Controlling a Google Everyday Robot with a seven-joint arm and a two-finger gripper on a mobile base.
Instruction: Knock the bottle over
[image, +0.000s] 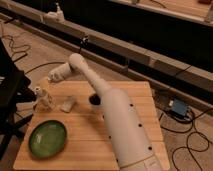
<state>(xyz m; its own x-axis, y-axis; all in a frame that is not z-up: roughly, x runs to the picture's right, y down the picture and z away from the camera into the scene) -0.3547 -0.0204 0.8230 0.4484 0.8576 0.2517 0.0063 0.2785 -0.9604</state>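
The small translucent whitish bottle (45, 98) with a white cap stands upright near the left edge of the wooden table (75, 135). My gripper (50, 78) hangs at the end of the white arm, above the table's far left corner, a little behind and above the bottle, apart from it.
A flat white oblong block (67, 104) lies just right of the bottle. A dark-filled cup (93, 100) stands mid-table, partly hidden by my arm. A green plate (47, 138) sits at the front left. Cables and a blue box (178, 108) lie on the floor.
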